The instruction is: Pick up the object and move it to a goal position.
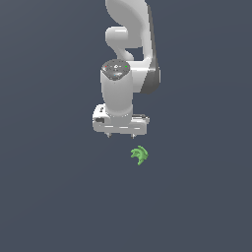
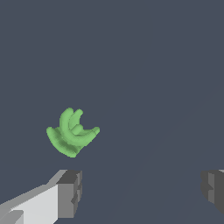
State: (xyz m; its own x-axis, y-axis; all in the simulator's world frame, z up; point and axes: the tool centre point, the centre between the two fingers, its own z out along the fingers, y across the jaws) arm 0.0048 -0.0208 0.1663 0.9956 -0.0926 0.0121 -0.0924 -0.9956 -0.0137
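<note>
The object, a small bright green thing with curved claw-like prongs [image 1: 140, 155], lies loose on the flat dark grey-blue surface [image 1: 49, 197], just outside the white arm's two-finger gripper [image 2: 142, 190]. Its grey-padded fingers [image 2: 70, 192] stand wide and empty, apparently poised above and offset, so lining up over the prongs seems next.

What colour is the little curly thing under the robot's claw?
Bright green. The curly object shows best in the wrist view.
</note>
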